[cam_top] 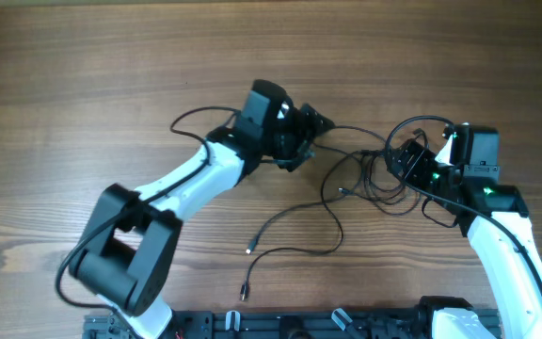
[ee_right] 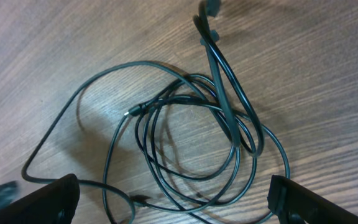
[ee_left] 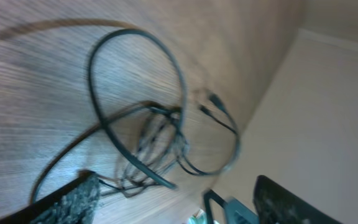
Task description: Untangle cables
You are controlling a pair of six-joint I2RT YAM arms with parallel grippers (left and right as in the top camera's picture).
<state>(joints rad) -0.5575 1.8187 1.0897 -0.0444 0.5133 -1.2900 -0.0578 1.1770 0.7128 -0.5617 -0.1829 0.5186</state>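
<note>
Several thin black cables lie in a loose tangle on the wooden table between my two grippers. My left gripper hangs open just left of the tangle with nothing between its fingers. Its wrist view is blurred and shows cable loops ahead of the left gripper. My right gripper stands wide open over the tangle's right side. In its wrist view the coiled cables lie on the wood between and beyond the spread fingers of the right gripper, and none is pinched.
Two cable ends with small plugs trail toward the table's front edge. Another strand loops out at the left from under the left arm. The arm bases stand at the front edge.
</note>
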